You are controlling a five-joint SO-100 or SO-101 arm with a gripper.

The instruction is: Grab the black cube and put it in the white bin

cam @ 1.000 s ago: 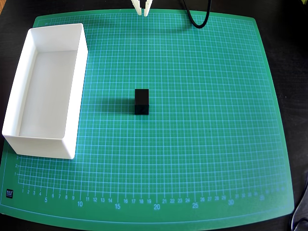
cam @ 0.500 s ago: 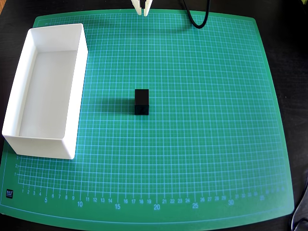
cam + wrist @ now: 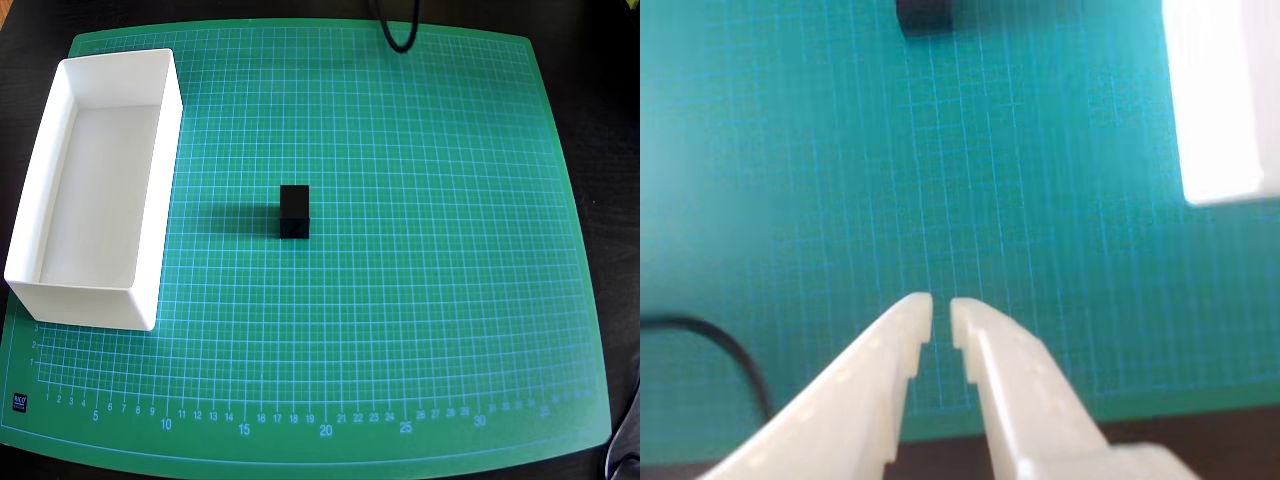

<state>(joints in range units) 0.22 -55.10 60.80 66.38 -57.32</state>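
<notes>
Operator: Since the earlier overhead frames, what has changed?

Technician: Only the black cable, slightly, and the end effector (image 3: 941, 312). Its white tips showed at the far edge of the cutting mat (image 3: 450, 300) in the earlier overhead frames; they are now out of that view. The black cube (image 3: 294, 211) and the white bin (image 3: 152, 240) have not shifted.

Operator: State of the end effector?

Technician: In the wrist view the two fingers are nearly pressed together, with only a thin slit between the tips, and they pinch nothing.

Operator: Location of the task items?

Technician: The black cube stands on the mat, apart from the bin, out from the middle of the bin's long wall. In the wrist view the cube (image 3: 924, 14) sits at the top edge, partly cut off and blurred; the bin (image 3: 1225, 100) is at the upper right. A black cable (image 3: 398, 38) lies well beyond the cube, at the mat's far edge.

Operator: Arm pose?

Technician: Judged from the wrist view, the arm is drawn back, tips pointing toward the cube, above the mat's far border.

Operator: Procedure for the step in hand?

Technician: Approach phase. Spread the fingers wider than the cube before descending. Line them up with two opposite flat faces. Lower until the tips straddle the cube, then close. Keep clear of the cable.
</notes>
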